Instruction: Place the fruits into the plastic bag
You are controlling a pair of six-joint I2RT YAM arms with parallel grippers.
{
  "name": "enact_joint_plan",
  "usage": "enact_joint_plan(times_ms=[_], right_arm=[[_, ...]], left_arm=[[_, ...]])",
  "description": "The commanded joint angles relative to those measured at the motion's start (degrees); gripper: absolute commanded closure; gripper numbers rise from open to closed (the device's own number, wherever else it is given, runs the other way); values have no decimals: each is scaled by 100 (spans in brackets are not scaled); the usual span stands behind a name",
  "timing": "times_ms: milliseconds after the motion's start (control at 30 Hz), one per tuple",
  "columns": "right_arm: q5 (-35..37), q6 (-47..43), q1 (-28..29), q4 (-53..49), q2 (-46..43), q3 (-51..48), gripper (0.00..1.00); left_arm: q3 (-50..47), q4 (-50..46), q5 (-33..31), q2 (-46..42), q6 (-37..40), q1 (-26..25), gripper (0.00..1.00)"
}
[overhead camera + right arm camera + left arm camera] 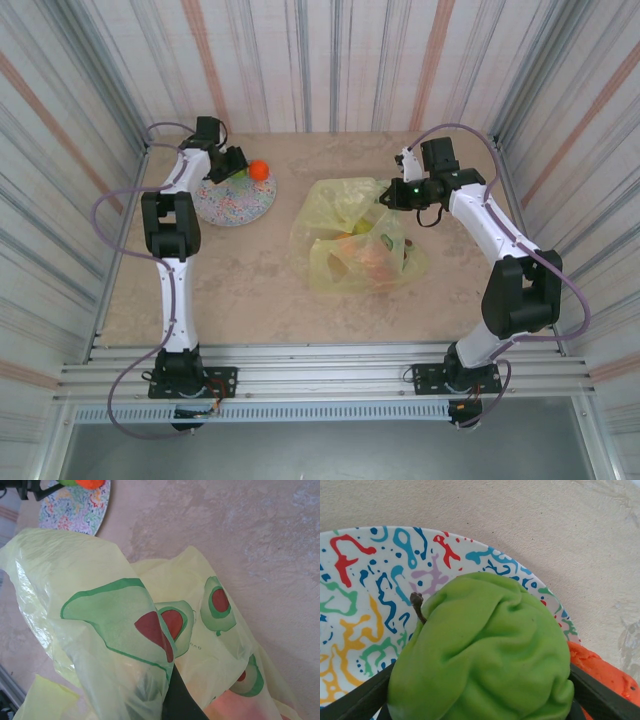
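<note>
A soft green fruit (485, 650) with a brown stem sits squeezed between my left gripper's dark fingers (602, 696), just above the speckled plate (360, 580). An orange fruit (600, 672) lies right beside it on the plate's rim, also seen from above (259, 169). My left gripper (232, 165) hangs over the plate's far edge. The yellow avocado-print plastic bag (355, 235) lies mid-table with several fruits (372, 255) showing through it. My right gripper (385, 196) is shut on the bag's upper edge, and film (115, 615) drapes over its black finger (180, 700).
The speckled plate (235, 203) lies left of the bag, with bare tabletop between them. Corrugated walls close in the table on three sides. A metal rail runs along the near edge by the arm bases.
</note>
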Motion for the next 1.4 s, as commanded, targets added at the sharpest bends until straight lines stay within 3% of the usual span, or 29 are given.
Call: enact_joint_plan(times_ms=[0, 233, 500, 600, 733, 933, 1033, 1367], right_arm=[[28, 38, 55, -46, -189, -70, 100], [64, 38, 56, -50, -231, -91, 100], [127, 109, 54, 148, -279, -205, 100], [123, 117, 56, 186, -267, -195, 100], [-16, 117, 67, 281, -243, -225, 100], [-166, 161, 129, 403, -235, -247, 100], [-181, 143, 158, 363, -230, -224, 100], [-287, 163, 215, 288, -339, -216, 100]], left_arm=[[-197, -11, -164, -200, 24, 111, 30], [-1255, 449, -274, -1296, -139, 284, 33], [-4794, 2213, 309, -4145, -788, 129, 35], [-5639, 2472, 426, -5115, -792, -244, 35], [-6260, 2630, 523, -5963, -657, -1238, 36], [-6319, 3067, 615, -6074, -333, -2883, 37], [-5937, 3018, 625, -5753, 33, -3438, 36], [-5273, 3367, 1417, -4716, 242, -4102, 37]])
